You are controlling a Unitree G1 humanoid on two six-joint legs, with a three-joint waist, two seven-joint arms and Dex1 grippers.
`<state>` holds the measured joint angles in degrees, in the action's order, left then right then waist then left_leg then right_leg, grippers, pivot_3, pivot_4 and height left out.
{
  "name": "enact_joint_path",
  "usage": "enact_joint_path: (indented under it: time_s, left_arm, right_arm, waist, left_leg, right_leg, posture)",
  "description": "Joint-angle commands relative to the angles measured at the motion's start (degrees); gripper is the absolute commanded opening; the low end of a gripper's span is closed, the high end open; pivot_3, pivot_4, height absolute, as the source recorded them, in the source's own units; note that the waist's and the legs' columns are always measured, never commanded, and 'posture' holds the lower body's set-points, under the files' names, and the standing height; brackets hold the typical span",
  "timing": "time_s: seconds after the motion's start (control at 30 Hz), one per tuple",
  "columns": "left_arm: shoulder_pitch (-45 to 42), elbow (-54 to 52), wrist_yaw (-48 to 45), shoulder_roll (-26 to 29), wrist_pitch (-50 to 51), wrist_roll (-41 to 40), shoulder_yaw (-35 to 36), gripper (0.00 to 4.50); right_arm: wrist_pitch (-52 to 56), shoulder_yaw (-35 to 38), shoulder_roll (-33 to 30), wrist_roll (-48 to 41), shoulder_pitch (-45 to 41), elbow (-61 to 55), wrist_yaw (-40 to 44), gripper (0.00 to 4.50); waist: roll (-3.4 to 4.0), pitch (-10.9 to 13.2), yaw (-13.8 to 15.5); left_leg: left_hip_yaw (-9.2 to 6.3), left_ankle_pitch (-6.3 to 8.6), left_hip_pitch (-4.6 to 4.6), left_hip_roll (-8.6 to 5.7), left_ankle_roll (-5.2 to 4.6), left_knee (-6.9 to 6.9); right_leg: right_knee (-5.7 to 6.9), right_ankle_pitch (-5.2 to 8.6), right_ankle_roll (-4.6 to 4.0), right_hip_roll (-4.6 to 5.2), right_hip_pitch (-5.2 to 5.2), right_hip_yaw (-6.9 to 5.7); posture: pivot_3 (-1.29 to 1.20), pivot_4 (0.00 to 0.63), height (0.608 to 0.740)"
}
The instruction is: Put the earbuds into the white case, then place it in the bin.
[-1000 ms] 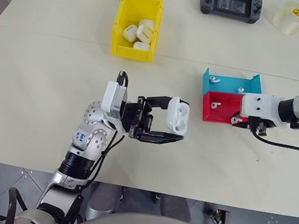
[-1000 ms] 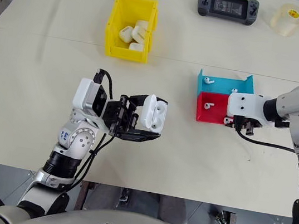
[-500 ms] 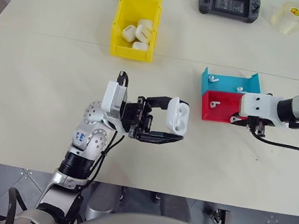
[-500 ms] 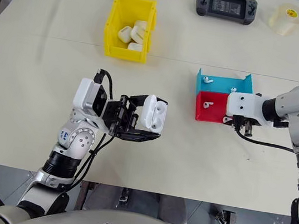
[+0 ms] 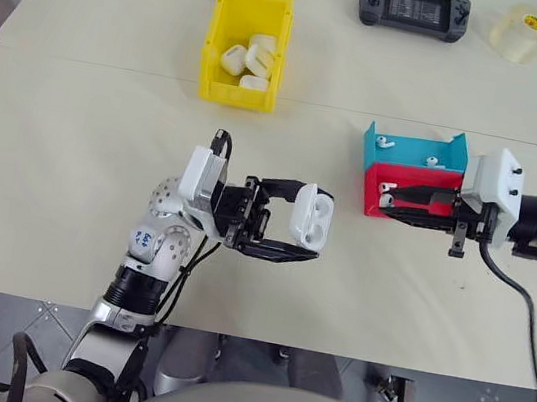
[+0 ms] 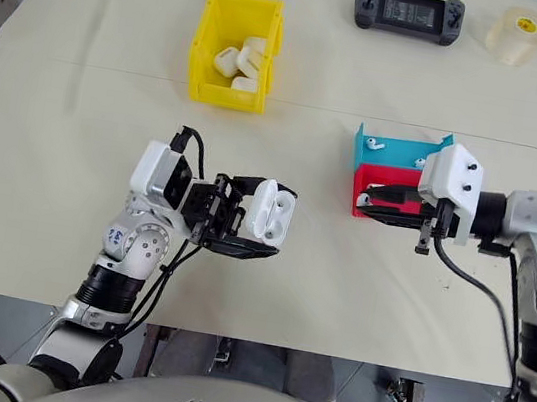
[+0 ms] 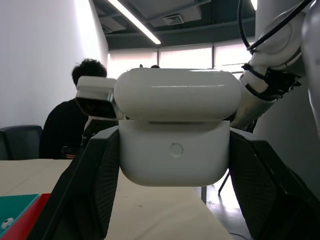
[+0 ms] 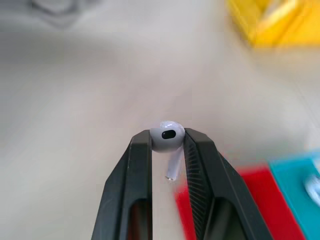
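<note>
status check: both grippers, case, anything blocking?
Left gripper shut on the white case, lid open. Right gripper shut on an earbud, above the red tray. Gap between them clear.

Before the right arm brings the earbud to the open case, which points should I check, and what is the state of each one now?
1. Earbud pinched between the right gripper fingertips: ok.
2. White case clamped in the left gripper: ok.
3. Case lid open: ok, the sockets show in the head views.
4. Sockets free to take the earbud: cannot tell.
5. Free path over the table between the two grippers: ok.
6. Yellow bin has room for one more case: ok, several white cases lie inside, with space above them.
</note>
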<state>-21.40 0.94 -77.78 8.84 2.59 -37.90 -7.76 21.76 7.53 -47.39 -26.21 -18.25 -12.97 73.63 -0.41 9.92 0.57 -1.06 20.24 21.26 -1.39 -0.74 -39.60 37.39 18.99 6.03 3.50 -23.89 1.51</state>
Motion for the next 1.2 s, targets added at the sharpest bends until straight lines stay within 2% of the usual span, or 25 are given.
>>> enact_joint_path:
  time_s: [0.03,0.13,0.4,0.87,1.2]
  left_arm:
    - [-1.37,0.82,-1.33,-0.39,0.07,-0.93,0.52,2.81]
    - [-2.27,1.77,-1.42,-0.75,0.23,-0.70,0.42,2.81]
    - [-4.06,4.07,-0.52,-1.39,0.41,0.38,0.68,2.81]
    - [-6.18,5.44,0.96,-1.73,2.48,0.30,0.89,2.81]
    - [-6.31,4.53,1.86,-2.74,3.19,-0.40,1.07,2.81]
  right_arm:
    - [3.02,6.44,5.94,-10.19,3.00,-8.43,-7.82,0.52]
    - [2.90,8.99,12.16,-16.08,6.02,-13.63,-13.76,0.52]
    - [2.09,9.15,19.83,-22.32,9.53,-21.74,-25.64,0.52]
    - [-1.76,-0.89,26.56,-20.53,12.58,-26.31,-30.76,0.52]
    - [-4.97,-3.67,26.91,-18.94,16.22,-25.51,-29.92,0.52]
  waist:
    - [0.00,0.00,0.17]
    - [0.00,0.00,0.21]
    - [0.00,0.00,0.21]
    - [0.00,0.00,-0.54]
    - [0.00,0.00,-0.58]
  left_leg:
    - [-0.01,0.00,0.00,0.00,0.00,0.00]
    - [-0.02,0.00,-0.02,0.01,0.00,0.02]
    - [-0.02,0.00,-0.03,-0.01,0.00,0.03]
    - [-0.02,0.00,-0.05,-0.01,-0.01,0.07]
    - [-0.03,0.00,-0.05,-0.02,-0.01,0.08]
  right_leg:
    - [0.00,0.00,0.00,0.00,0.00,-0.01]
    - [0.02,0.00,0.00,-0.01,0.00,-0.01]
    - [0.02,0.00,0.00,-0.01,0.01,0.00]
    - [0.03,0.00,0.00,-0.02,0.00,0.00]
    - [0.02,0.00,0.00,-0.01,0.00,0.00]
  posture:
    - [0.00,0.150,0.740]
    - [0.00,0.150,0.740]
    - [0.00,0.150,0.740]
    - [0.00,0.150,0.740]
    - [0.00,0.150,0.740]
